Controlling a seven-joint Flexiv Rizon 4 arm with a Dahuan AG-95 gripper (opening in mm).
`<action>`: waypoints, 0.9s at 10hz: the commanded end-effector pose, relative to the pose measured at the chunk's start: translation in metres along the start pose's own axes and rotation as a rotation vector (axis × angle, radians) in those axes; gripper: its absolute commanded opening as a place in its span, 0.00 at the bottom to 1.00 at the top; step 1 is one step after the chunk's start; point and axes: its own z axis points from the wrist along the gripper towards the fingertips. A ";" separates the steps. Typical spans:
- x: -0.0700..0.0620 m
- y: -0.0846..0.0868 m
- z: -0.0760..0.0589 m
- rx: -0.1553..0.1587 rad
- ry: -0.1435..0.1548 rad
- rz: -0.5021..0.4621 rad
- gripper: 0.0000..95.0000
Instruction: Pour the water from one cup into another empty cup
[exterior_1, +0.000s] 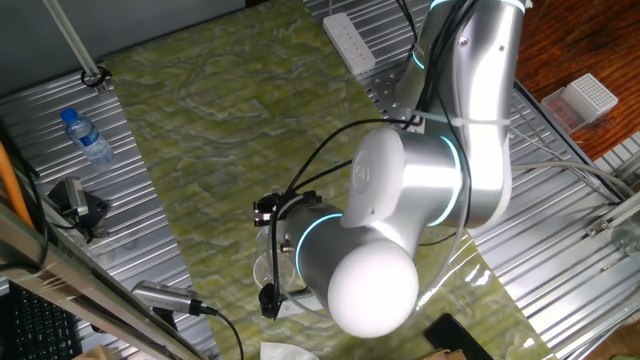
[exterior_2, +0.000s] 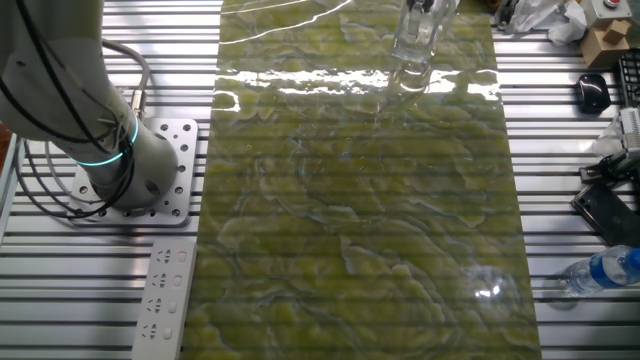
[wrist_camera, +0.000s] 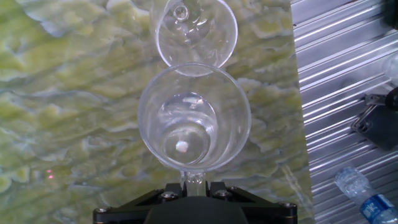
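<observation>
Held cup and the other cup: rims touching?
Cannot tell. In the hand view the held cup overlaps the other cup's rim, but that view looks down at a slant; neither fixed view resolves a gap.

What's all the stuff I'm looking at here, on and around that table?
Cups: two, clear glass; near cup at the jaws, far cup touching or overlapping its rim.
Water: a little, colourless, in the near cup.
Mat: one, green marbled, down the table's middle.
Table: one, ribbed silver metal.
Bottle: one, clear with blue cap, standing on the metal beside the mat.
Power strip: one, white, near the arm's base.
Box: one, white, off the table's edge.
Arm: one, silver and white with glowing rings.
Gripper: one, black, at the near cup; its grip is hidden.
</observation>
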 end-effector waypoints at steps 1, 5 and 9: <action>0.001 0.000 0.000 0.004 0.011 -0.007 0.00; 0.001 0.000 0.000 0.013 0.042 -0.019 0.00; 0.002 0.001 0.000 0.020 0.062 -0.029 0.00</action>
